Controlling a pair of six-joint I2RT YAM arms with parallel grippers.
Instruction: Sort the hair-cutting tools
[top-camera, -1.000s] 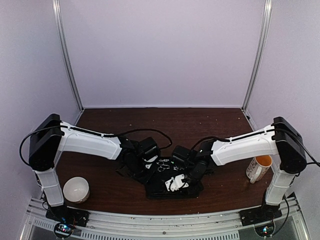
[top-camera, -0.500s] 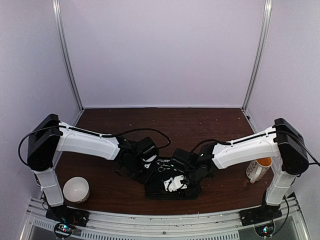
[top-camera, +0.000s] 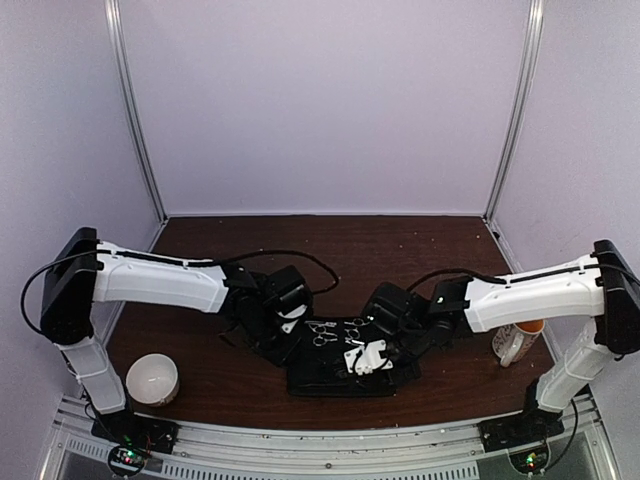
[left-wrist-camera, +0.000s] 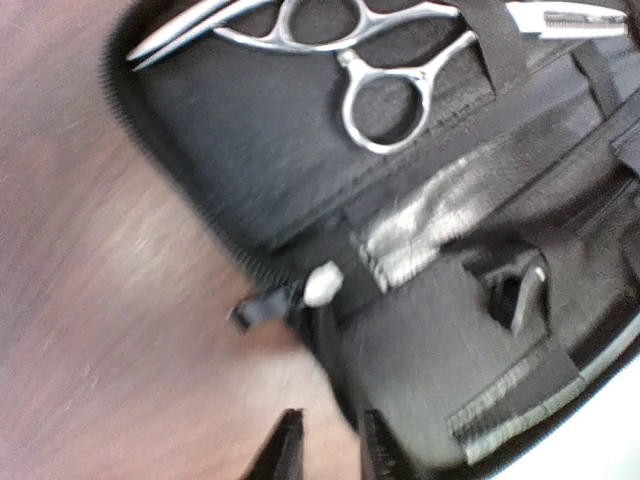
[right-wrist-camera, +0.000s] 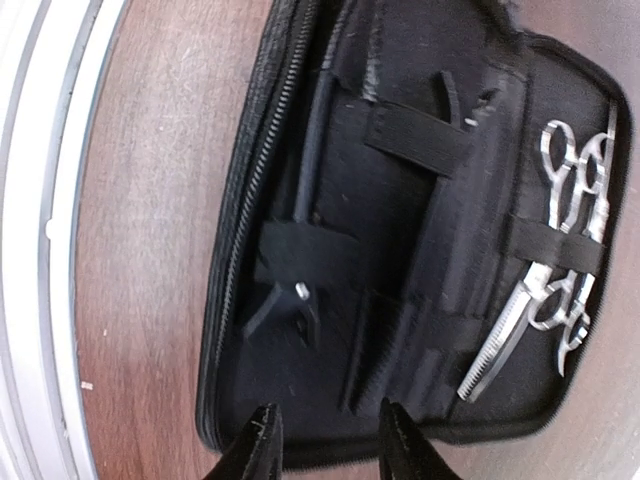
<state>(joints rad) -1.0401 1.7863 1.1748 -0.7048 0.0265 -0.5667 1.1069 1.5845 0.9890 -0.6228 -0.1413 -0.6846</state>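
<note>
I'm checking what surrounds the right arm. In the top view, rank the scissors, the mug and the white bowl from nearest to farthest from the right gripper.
1. The scissors, in the open case, just left of the right gripper.
2. The mug, off to the right.
3. The white bowl, far left.

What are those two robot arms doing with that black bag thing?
They are working at the edges of a case for hair-cutting tools. An open black zip case lies on the brown table, and two silver scissors are tucked under its elastic straps. The left gripper hovers by the zipper edge, and the right gripper hovers over another edge of the case. Both have their fingers a little apart and are holding nothing.
</note>
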